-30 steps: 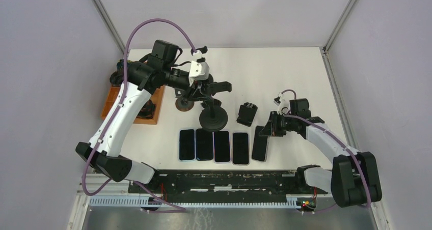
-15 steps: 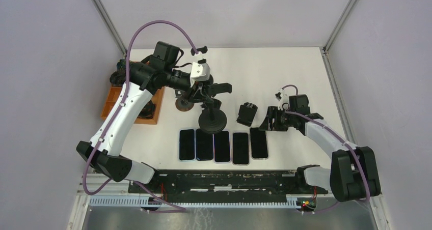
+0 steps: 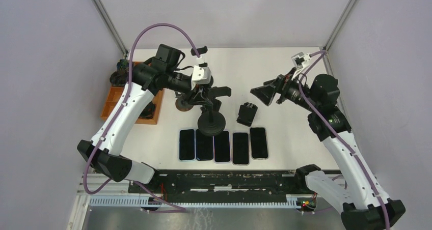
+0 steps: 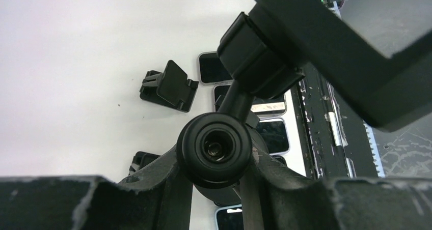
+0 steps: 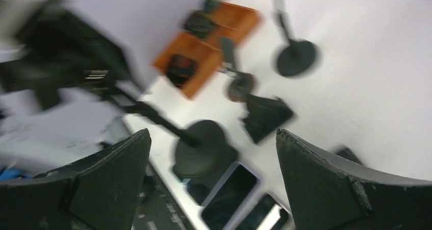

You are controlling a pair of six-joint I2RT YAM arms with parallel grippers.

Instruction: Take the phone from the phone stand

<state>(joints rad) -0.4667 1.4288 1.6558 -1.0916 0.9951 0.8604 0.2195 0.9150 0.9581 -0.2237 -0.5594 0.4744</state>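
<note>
Toward the middle of the surface (image 3: 285, 69), noting the phone stand (image 3: 211, 122) held tilted in the air by the left end effector, with no phone in its clamp. Seeing the left end effector (image 3: 204, 93) closed partway on the stand's upper joint, pinching the ball knob (image 4: 214, 147) in the left wrist view. Logging the right end effector (image 3: 262, 93) raised over the far right of the surface, spread wide and carrying nothing, well apart from every phone.

Counting five phones (image 3: 222, 146) lying flat, side by side, in a row just on the near side of the stand base, and finding the base overlapping the row's far edge in the top view. Not being able to tell which of the five belongs to this stand; suspecting the rightmost phone (image 3: 259, 142), as the one closest to the right end effector. Also noting a small black holder (image 3: 247, 114) just beside the base, a second stand (image 3: 183, 105) near the left end effector, and an orange tray (image 3: 157, 107) at the left.

Judging the removal itself as done, and the step in hand as bringing the right end effector to the stand. Expecting the next move to call for loosening the left grip without tipping the stand, lifting clear of its neck, and parking both arms away from the row.
</note>
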